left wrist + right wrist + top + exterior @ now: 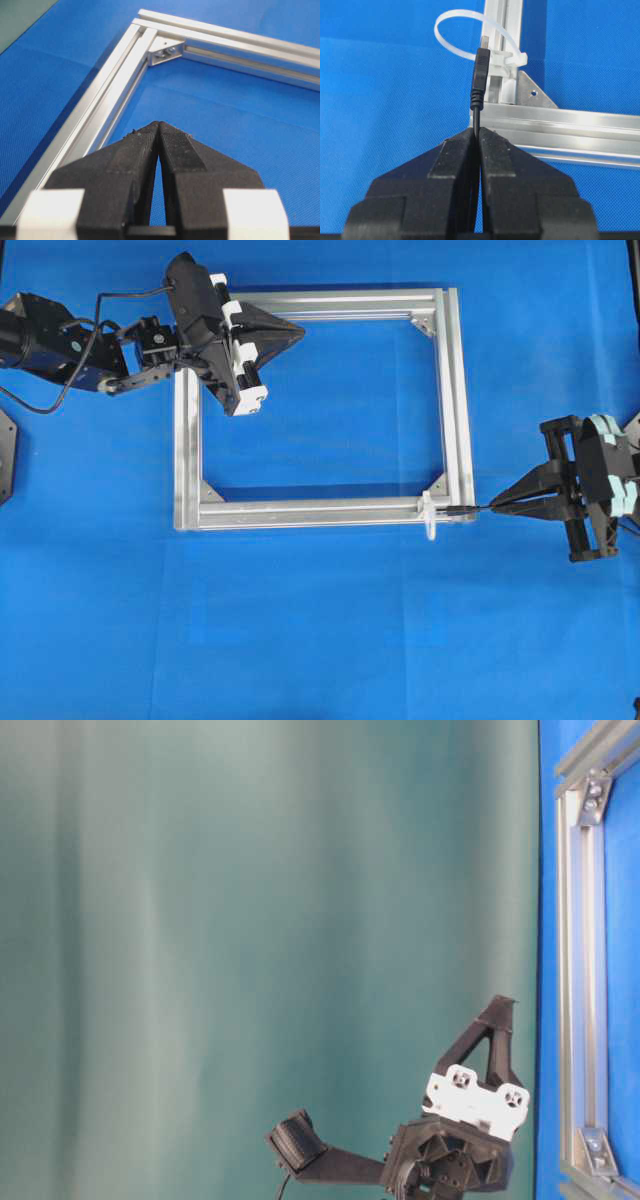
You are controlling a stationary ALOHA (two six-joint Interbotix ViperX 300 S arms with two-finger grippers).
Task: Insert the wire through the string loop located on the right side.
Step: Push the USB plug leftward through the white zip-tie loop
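Writing: no brand, label or lettering can be read on any part.
Worktop [330, 640]: covered in plain bright blue cloth with a fine weave.
Room: a flat teal-green backdrop [250, 920] fills most of the table-level view.
Frame [455, 390]: a silver rectangle of slotted metal bars lying flat on the worktop, with grey corner brackets [209, 491].
Left claw [296, 331]: pressed together, holding nothing, over the frame's far left corner.
Right claw [495, 506]: pinching the wire [480, 80] just behind its plug, right of the frame's near right corner.
String loop [470, 35]: whitish, tied round the frame bar at that corner.
Plug tip: at the loop's band, overlapping it in the wrist view.
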